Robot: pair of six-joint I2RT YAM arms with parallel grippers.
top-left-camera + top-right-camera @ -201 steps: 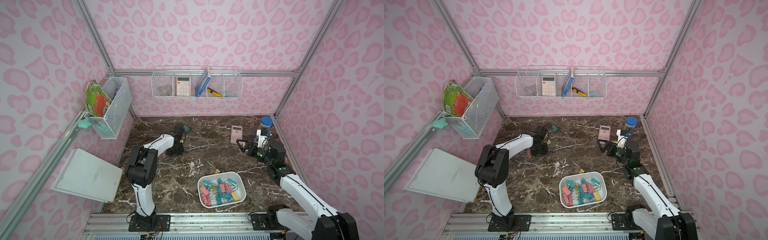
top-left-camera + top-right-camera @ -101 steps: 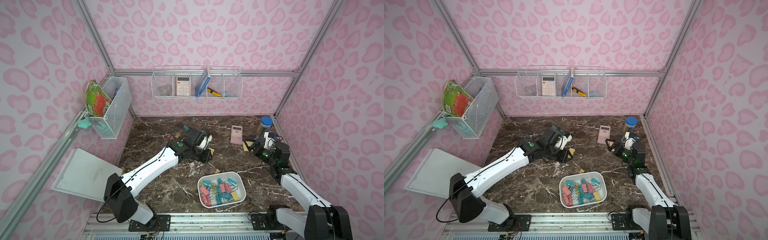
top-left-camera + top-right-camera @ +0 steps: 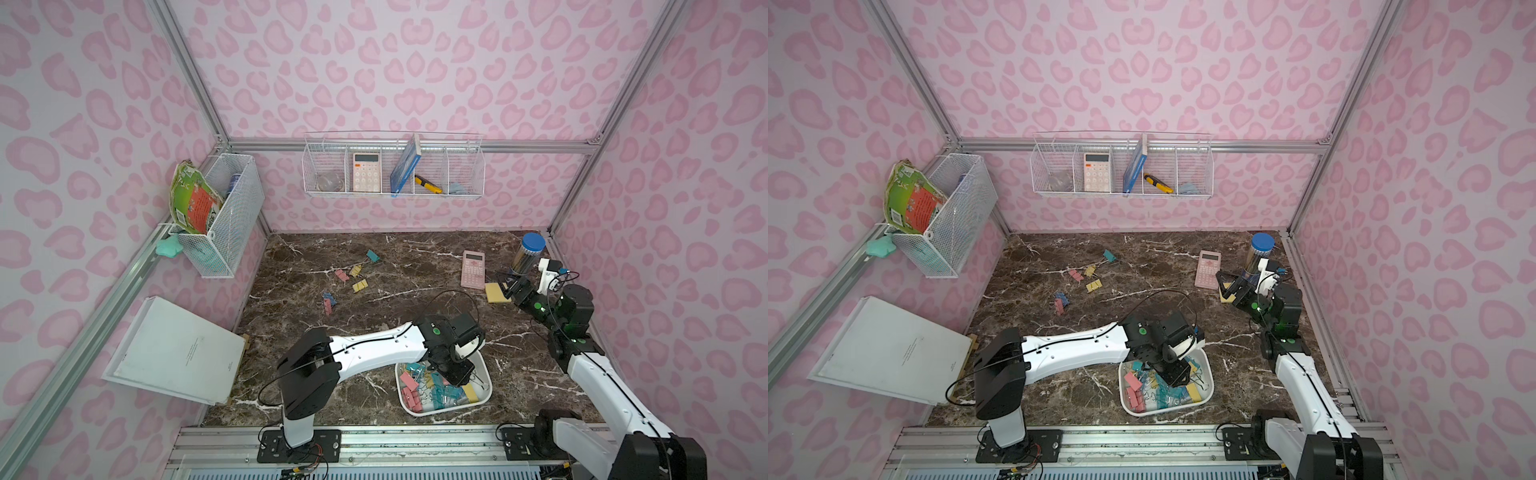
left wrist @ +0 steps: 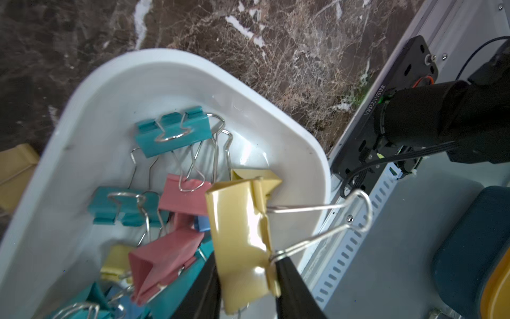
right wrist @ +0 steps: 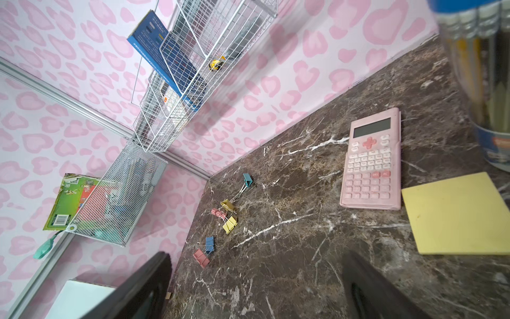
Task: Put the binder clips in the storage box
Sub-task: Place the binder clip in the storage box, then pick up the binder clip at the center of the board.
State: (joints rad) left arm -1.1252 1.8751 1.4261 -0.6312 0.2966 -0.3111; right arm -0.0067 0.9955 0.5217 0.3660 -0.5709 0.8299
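Note:
The white storage box sits near the table's front edge, with many pastel binder clips piled in it. My left gripper hangs low over the box. In the left wrist view the left gripper is shut on a yellow binder clip, above the box rim. Several loose binder clips lie at the back left of the table. My right gripper is open and holds nothing, beside the yellow sticky-note pad.
A pink calculator and a blue-lidded pencil jar stand at the back right by the right arm. Wire baskets hang on the back and left walls. A flat white board leans off the table's left side.
My left arm has swung from the loose clips at the back left to above the storage box, carrying the yellow clip. The right gripper has shifted slightly toward the right wall.

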